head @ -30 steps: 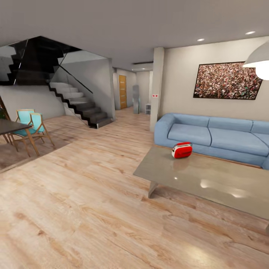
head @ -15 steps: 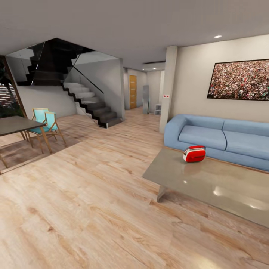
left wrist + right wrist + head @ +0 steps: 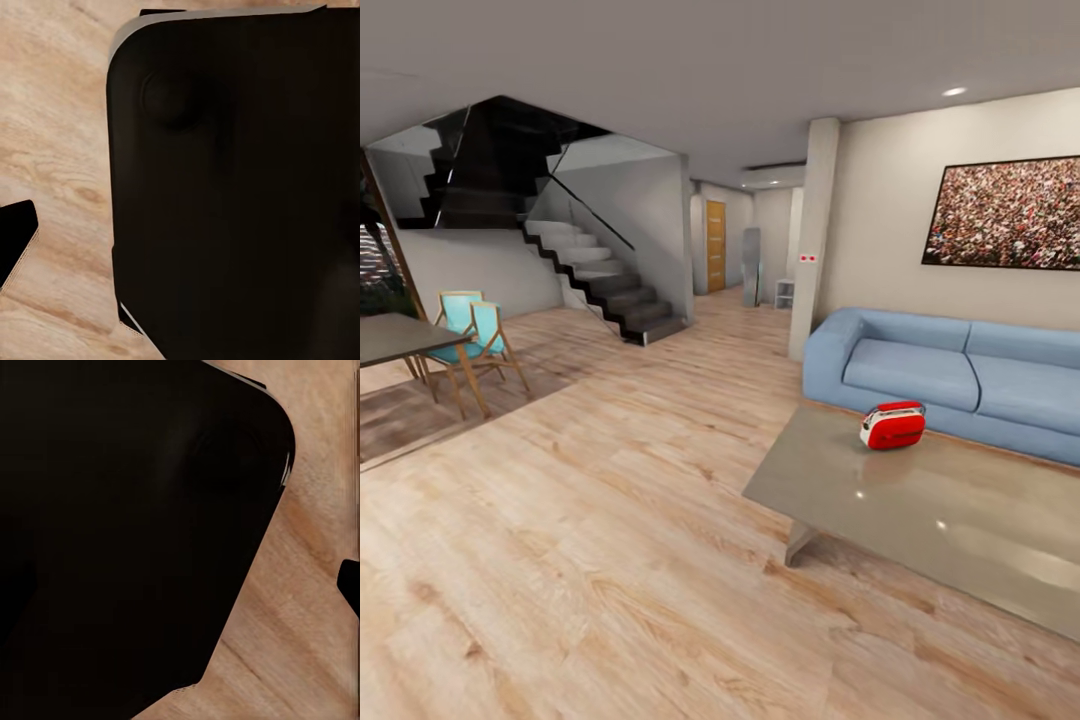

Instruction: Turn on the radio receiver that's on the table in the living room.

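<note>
Neither wrist view lets me tell how the jaws stand: a dark rounded body (image 3: pixel 232 187) blocks each, with wood floor (image 3: pixel 52 127) beside it. At about 4 o'clock in the head view, the radio (image 3: pixel 892 425) sits upright on the glossy grey-brown table (image 3: pixel 960 520), near its far edge by the blue sofa (image 3: pixel 950 375). It is red, white-banded, thin-handled; no writing is legible.

Open plank floor (image 3: pixel 590 560) leads to the table (image 3: pixel 960 520); sofa (image 3: pixel 960 370) behind.
</note>
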